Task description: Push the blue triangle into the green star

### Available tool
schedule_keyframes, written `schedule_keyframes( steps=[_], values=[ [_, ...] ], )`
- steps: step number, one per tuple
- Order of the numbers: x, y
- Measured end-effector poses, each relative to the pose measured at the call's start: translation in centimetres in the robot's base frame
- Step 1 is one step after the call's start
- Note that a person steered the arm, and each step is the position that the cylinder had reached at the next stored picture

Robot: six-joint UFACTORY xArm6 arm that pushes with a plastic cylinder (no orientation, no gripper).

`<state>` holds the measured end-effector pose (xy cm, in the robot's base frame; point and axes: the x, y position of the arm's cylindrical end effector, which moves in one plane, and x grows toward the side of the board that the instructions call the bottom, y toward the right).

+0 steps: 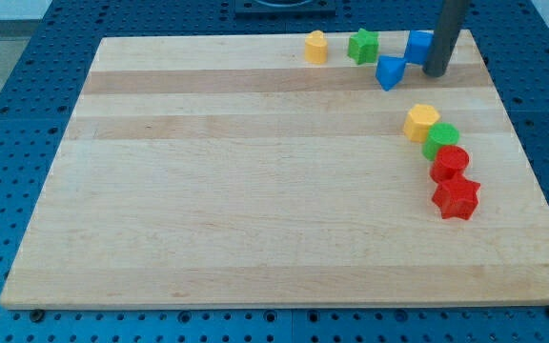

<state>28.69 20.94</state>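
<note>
Resting near the view's top right of the table (255, 191), the tip (436, 70) sits just right of the blue triangle (390, 72), w/ the green star (363, 45) up-left, prob. lined up for a leftward shove. No hand fitted, only a rod.

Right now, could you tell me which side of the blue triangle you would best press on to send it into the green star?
I'd press the blue triangle on its lower-right side, since the green star sits up and to the view's left. My tip is already just to its right, beside the blue cube, so probably a short leftward, slightly upward push.
</note>
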Motion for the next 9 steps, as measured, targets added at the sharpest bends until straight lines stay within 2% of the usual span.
schedule_keyframes(
  steps=[5,9],
  values=[
    [2.7,-6.3],
    [2.7,-5.8]
  ],
)
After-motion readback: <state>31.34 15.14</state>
